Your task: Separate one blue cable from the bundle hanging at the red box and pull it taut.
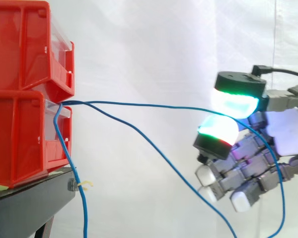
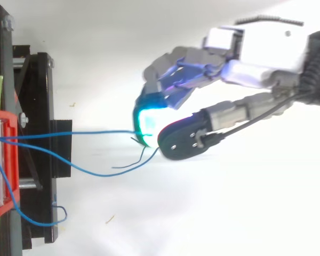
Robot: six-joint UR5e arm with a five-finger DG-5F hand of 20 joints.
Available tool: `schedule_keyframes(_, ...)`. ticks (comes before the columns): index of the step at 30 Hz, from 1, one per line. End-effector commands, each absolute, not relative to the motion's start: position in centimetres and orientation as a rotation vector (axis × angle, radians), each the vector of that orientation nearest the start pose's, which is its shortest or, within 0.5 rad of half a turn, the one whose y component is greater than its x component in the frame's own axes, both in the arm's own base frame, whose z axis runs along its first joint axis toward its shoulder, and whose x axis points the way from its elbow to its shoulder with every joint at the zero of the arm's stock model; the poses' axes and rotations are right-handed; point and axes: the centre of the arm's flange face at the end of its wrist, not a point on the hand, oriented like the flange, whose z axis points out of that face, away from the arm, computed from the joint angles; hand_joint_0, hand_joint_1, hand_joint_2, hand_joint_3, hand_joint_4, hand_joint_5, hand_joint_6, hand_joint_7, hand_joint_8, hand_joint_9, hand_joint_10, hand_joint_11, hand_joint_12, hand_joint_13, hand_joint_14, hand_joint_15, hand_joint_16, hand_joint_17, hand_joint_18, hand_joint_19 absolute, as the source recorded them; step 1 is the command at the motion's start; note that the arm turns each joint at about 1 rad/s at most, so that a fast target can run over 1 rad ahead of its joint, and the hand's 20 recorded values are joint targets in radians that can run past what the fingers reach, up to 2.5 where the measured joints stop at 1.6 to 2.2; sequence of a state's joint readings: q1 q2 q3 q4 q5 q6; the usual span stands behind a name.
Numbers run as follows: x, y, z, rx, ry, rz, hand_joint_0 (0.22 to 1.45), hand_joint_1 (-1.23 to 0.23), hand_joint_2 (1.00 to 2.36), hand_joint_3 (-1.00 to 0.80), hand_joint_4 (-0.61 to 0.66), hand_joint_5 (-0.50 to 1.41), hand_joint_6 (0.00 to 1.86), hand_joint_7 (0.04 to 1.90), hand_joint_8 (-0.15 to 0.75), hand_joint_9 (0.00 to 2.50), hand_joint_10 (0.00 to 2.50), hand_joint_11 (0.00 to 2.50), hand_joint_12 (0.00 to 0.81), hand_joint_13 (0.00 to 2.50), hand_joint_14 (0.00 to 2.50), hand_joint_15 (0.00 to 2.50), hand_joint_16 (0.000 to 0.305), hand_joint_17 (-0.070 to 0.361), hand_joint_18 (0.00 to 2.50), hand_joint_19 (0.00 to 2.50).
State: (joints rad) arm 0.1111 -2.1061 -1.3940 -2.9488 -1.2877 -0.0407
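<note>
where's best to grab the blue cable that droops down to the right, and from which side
Probably take the drooping blue cable at its free middle stretch, pinching across it from the right, the arm's side. There it hangs clear in open air; at the red bins the cables bunch together. The hand pinches the level blue cable.

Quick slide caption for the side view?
Hand pinches one blue cable nearly taut from the red bins; other cables sag.

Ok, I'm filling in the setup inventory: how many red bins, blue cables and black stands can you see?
red bins: 2
blue cables: 3
black stand: 1
total: 6
</note>
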Motion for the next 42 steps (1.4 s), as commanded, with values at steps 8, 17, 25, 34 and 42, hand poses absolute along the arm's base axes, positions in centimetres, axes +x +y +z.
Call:
schedule_keyframes(8,66.5,-7.6,27.4,1.358,1.236,0.922,0.69,-0.74,1.02,-0.12,-0.10,-0.22,0.93,1.32,0.287,0.48,0.02,0.75,0.349,0.42,0.01,0.38,0.047,0.106,0.56,0.54)
schedule_keyframes(17,66.7,-6.9,27.4,1.363,1.194,0.892,0.74,-0.79,1.02,-0.16,-0.05,-0.23,0.94,1.39,0.277,0.53,0.02,0.79,0.348,0.47,0.01,0.42,0.047,0.105,0.59,0.57)
schedule_keyframes(25,67.8,-6.1,26.3,1.339,1.166,0.929,0.69,-0.76,1.01,-0.35,0.03,-0.22,0.93,1.36,0.288,0.58,0.02,0.82,0.347,0.50,0.01,0.42,0.047,0.105,0.62,0.58)
schedule_keyframes(34,68.5,-5.5,26.4,1.327,1.110,0.967,0.63,-0.63,1.00,-0.50,0.09,-0.21,0.92,1.16,0.295,0.61,0.02,0.83,0.349,0.51,0.02,0.43,0.047,0.105,0.62,0.60)
schedule_keyframes(42,68.5,-5.3,26.4,1.327,1.110,0.969,0.56,-0.54,1.00,-0.50,0.12,-0.20,0.91,1.15,0.305,0.63,0.02,0.82,0.358,0.52,0.01,0.44,0.048,0.107,0.64,0.61)
